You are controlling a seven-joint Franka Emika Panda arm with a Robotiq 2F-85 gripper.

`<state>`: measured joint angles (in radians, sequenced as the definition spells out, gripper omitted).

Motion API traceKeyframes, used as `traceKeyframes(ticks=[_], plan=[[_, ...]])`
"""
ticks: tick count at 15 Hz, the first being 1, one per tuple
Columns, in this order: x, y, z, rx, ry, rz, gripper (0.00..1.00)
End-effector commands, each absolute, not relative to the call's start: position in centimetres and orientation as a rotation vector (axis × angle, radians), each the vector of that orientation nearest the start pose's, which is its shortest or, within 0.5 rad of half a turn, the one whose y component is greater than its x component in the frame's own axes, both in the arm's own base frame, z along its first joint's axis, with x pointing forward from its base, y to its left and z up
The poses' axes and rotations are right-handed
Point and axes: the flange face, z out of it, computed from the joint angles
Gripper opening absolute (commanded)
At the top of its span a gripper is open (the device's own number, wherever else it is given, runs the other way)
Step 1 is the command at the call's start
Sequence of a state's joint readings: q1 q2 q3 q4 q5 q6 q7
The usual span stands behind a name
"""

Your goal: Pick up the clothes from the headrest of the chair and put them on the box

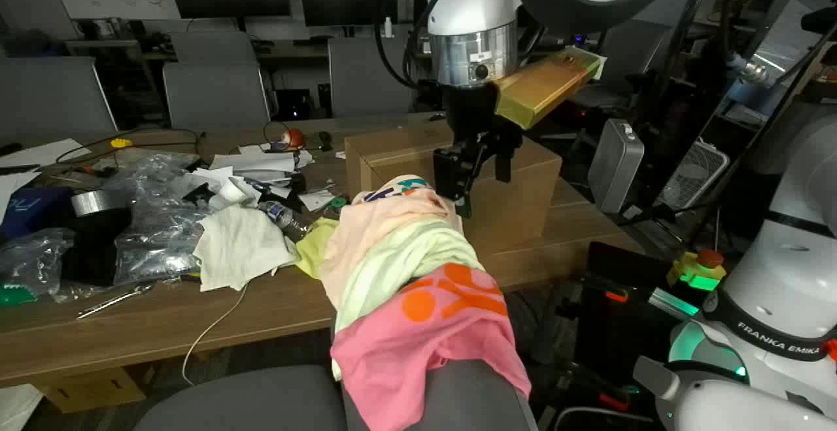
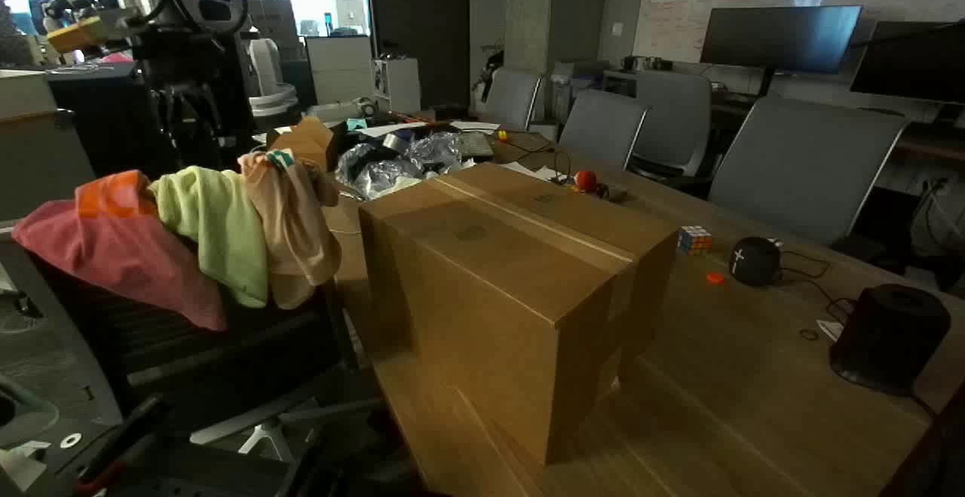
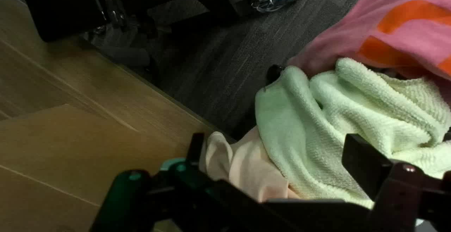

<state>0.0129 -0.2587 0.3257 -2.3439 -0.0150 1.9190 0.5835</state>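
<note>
The draped pink cloth [image 1: 425, 333] is orange-patterned. The rumpled cloth [image 3: 306, 130] is pale green, the rectangular cardboard box [image 2: 497, 286] brown.

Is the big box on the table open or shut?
Shut. The cardboard box has a flat top in an exterior view, tape running along its seam.

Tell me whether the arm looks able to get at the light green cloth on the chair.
Probably yes. The gripper is open, and in the wrist view folds of the light green cloth show between its jaws with nothing lying over them. The peach cloth shows there too, so it might get caught.
</note>
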Motion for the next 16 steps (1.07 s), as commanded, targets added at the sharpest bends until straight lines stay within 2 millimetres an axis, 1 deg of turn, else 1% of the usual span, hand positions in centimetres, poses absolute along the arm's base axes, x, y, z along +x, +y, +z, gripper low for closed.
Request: traceKeyframes(ticks=[1,6,8,10,12,16], plan=[[41.9,14.9,41.8,-3.272,0.421,0.193,1.00],[42.1,14.9,42.0,-3.273,0.413,0.193,1.00],[42.0,15.3,41.7,-3.282,0.368,0.215,1.00],[41.9,16.3,41.3,-3.310,0.306,0.247,1.00],[41.7,17.7,41.0,-3.342,0.231,0.279,1.00],[40.8,21.2,40.8,-3.423,0.038,0.320,1.00]])
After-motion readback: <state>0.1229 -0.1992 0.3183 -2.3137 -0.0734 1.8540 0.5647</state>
